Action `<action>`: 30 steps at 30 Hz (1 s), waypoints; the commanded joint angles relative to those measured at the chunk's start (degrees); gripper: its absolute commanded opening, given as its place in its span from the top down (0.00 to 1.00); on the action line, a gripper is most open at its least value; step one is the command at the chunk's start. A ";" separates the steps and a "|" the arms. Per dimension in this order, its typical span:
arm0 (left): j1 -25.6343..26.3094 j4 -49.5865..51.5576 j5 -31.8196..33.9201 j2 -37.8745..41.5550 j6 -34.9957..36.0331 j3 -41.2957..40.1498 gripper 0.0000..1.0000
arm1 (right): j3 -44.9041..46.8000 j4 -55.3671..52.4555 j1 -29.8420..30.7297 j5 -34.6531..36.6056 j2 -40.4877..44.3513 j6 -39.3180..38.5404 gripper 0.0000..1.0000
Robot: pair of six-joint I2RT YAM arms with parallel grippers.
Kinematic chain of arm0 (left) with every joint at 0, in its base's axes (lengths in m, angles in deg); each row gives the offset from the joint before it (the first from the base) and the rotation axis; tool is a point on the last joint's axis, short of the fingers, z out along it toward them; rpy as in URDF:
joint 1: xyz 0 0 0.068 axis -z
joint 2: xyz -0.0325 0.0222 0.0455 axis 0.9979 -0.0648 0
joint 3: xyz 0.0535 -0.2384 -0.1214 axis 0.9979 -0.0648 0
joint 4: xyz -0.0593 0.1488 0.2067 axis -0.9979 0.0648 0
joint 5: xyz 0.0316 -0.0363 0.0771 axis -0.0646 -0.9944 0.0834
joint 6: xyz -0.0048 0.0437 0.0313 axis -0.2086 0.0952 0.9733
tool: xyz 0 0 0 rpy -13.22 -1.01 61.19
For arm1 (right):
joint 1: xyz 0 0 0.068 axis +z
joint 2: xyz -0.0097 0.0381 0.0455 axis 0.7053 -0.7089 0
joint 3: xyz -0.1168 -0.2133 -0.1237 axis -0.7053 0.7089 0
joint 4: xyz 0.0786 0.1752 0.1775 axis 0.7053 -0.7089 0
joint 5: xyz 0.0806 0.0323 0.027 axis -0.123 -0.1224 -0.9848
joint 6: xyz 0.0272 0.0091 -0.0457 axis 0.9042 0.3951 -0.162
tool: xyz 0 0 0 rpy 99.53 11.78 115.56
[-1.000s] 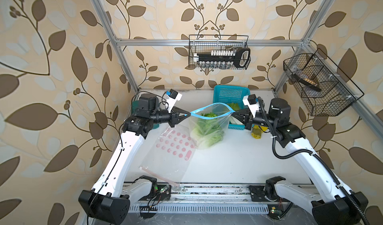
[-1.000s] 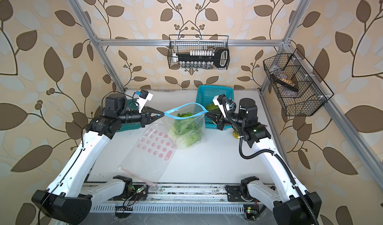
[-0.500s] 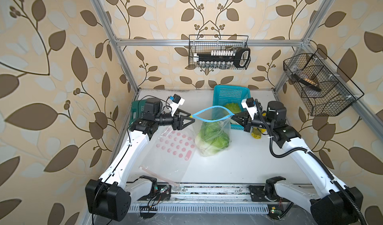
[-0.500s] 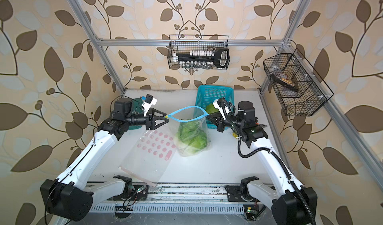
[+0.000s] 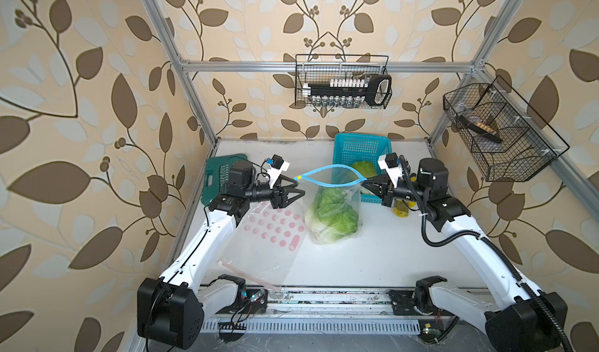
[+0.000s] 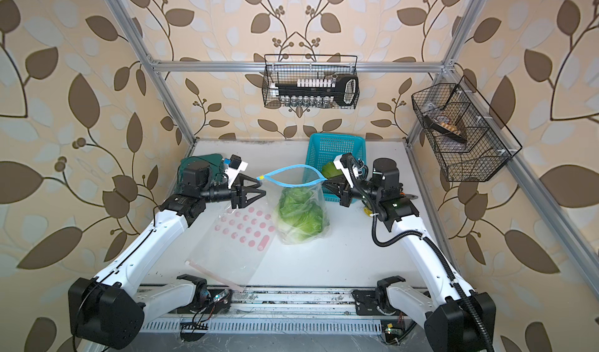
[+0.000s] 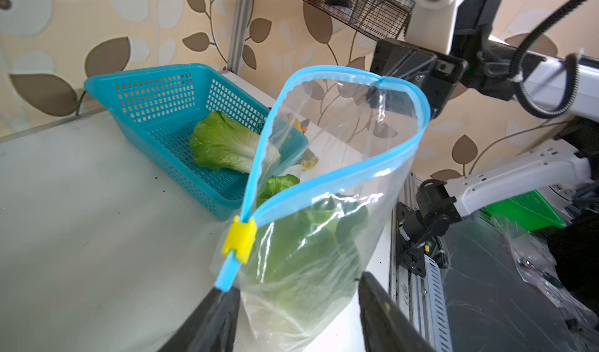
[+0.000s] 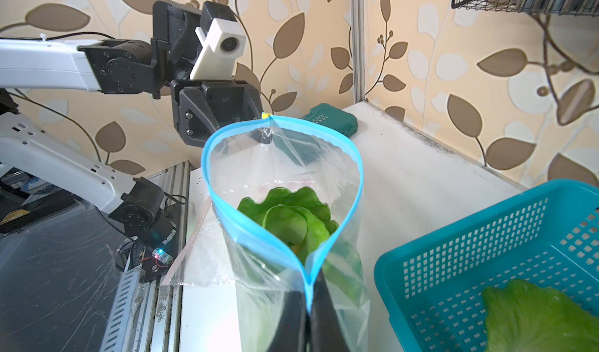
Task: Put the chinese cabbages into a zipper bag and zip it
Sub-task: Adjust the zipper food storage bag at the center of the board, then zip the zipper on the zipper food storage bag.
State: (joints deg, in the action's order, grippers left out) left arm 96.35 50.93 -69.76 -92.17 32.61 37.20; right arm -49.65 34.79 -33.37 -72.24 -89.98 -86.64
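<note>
Nearest us, a spare bag (image 5: pixel 269 237) with pink dots lies flat on the counter (image 5: pixel 372 253), below the left end effector (image 5: pixel 300 186). That end effector is partly open, and the blue zip end of the zipper bag (image 5: pixel 343 188) sits at one fingertip (image 7: pixel 220 301), with the yellow slider (image 7: pixel 239 242) just past it. The bag hangs mouth-open between both end effectors. The right end effector (image 5: pixel 366 180) is pinched tight on the bag's opposite corner. The chinese cabbages (image 5: pixel 334 211) sit inside the bag, below both end effectors; we can't count them. A loose cabbage (image 5: pixel 364 167) lies in the blue basket (image 5: pixel 359 146) just behind the right end effector. A green case (image 5: pixel 217 169) is behind the left.
</note>
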 commanded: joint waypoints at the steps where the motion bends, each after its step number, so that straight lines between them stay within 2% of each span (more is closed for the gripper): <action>1: -0.05 -2.76 3.58 -1.40 1.31 0.21 0.38 | 0.54 1.50 -0.15 -1.89 0.51 -0.83 1.00; 8: -0.05 -14.65 -1.24 -4.65 -6.30 -0.91 0.43 | 0.43 1.45 -0.15 -2.33 -0.01 -0.83 1.00; 11: -0.04 -16.04 -2.98 -5.84 -7.15 -0.65 0.52 | 0.45 1.43 -0.22 -2.22 0.07 -0.91 1.00; 15: -0.05 -14.55 -2.70 -5.62 -5.88 -0.64 0.74 | 0.63 1.41 -0.21 -1.85 0.16 -1.00 1.00; 21: -0.09 -13.45 -1.77 -4.91 -5.53 0.70 0.87 | 0.46 0.76 -0.39 -0.97 0.56 -1.00 1.00; 24: -0.13 -12.40 -1.77 -4.41 -5.94 2.02 0.93 | -0.36 -0.94 -0.50 2.64 1.43 -0.74 1.00; 27: 0.25 -11.45 -2.29 -4.12 -6.72 3.41 0.98 | -2.85 -4.28 -0.45 7.97 3.35 -0.07 0.85; 30: 2.35 -8.96 -1.29 -2.62 -5.64 4.61 1.00 | -6.22 -7.24 -0.50 14.14 5.30 0.56 0.61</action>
State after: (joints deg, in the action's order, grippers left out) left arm 97.29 41.25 -70.51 -98.18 26.49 38.45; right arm -51.53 29.96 -33.74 -64.57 -87.31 -86.40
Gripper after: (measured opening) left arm 0.047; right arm 0.342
